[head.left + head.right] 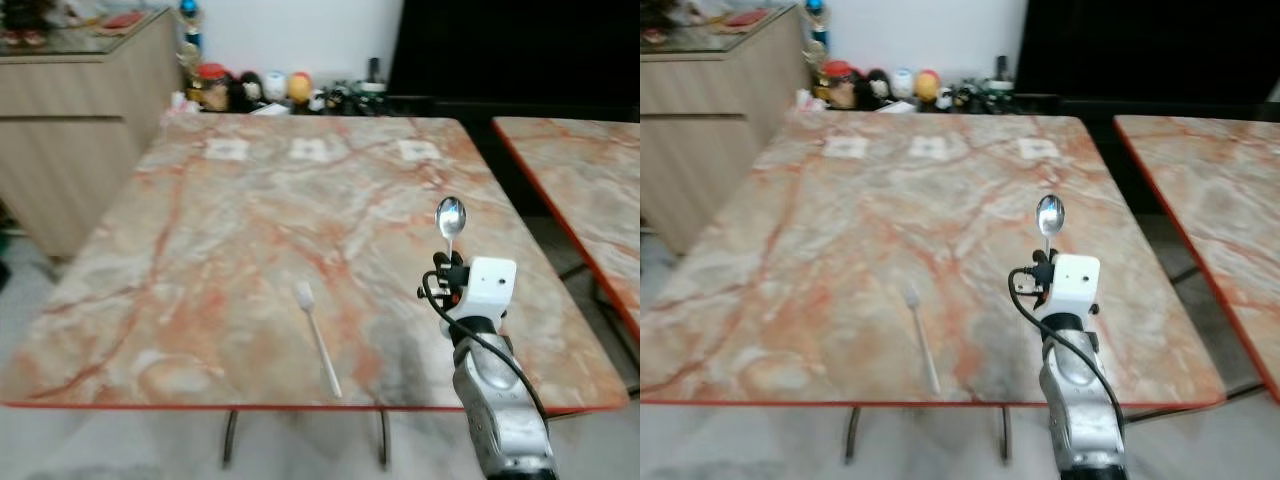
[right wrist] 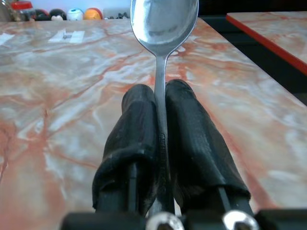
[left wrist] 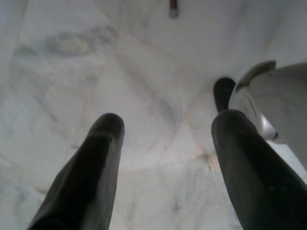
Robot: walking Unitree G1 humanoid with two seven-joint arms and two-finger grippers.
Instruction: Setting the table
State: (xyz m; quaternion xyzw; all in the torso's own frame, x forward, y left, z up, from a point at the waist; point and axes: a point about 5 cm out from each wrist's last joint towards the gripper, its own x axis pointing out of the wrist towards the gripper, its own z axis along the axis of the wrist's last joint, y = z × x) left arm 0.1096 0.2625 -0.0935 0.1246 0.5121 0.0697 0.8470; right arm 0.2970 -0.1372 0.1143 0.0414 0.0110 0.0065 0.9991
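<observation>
My right gripper [image 1: 446, 262] is raised over the near right part of the marble table [image 1: 250, 220], shut on the handle of a metal spoon [image 1: 450, 218] whose bowl points up and away. In the right wrist view the spoon [image 2: 162, 28] stands pinched between the two black fingers [image 2: 139, 139]. A fork [image 1: 318, 336] lies flat on the table near its front edge, left of that gripper. My left gripper [image 3: 165, 129] hangs open over a pale stone floor.
A second marble table [image 1: 585, 190] stands to the right across a narrow gap. Jars and small round things [image 1: 250, 90] line the table's far edge. A wooden sideboard [image 1: 70, 110] is at the far left. Three pale squares [image 1: 318, 150] mark the tabletop's far side.
</observation>
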